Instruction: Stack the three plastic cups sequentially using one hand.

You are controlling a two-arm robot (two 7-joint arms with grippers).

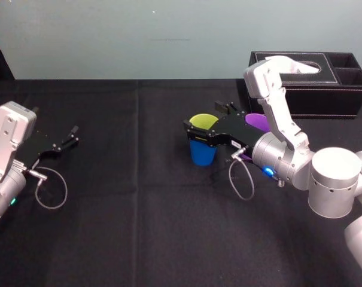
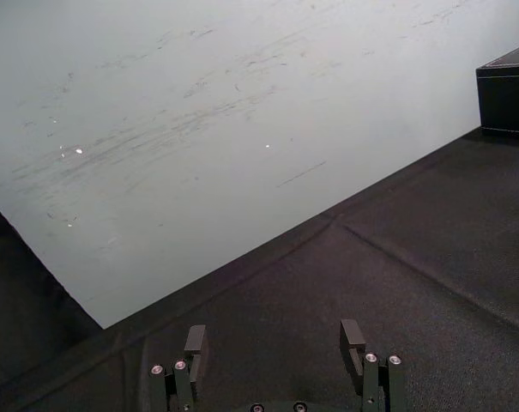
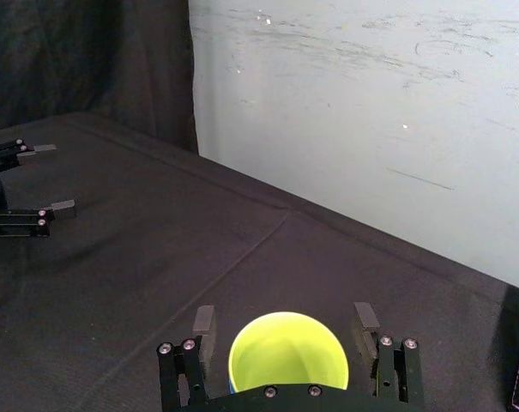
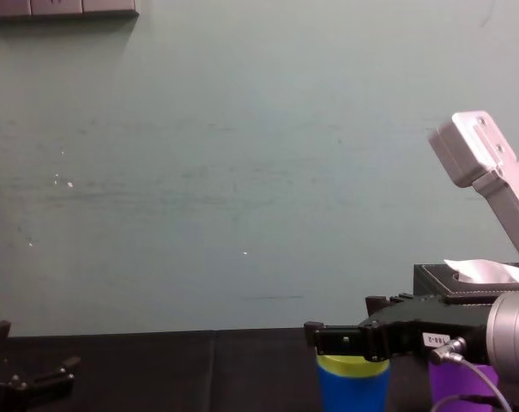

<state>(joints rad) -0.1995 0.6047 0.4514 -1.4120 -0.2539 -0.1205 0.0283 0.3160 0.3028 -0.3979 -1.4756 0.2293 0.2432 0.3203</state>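
- The yellow-green cup sits nested in the blue cup, upright, a little right of the table's middle; its rim and a band of its wall stand above the blue one.
- The purple cup stands just right of that pair, partly hidden behind the right arm.
- The table is covered in black cloth with a faint seam running near to far.
- A black tissue box lies at the far right, beyond the purple cup; a pale, scuffed wall rises behind the table.
- The right gripper reaches in from the right, level with the yellow-green rim; its fingers are spread to either side of the cup, with a gap showing on each side.
- The left gripper hangs low over the table's left side, well apart from the cups, fingers released and holding nothing.
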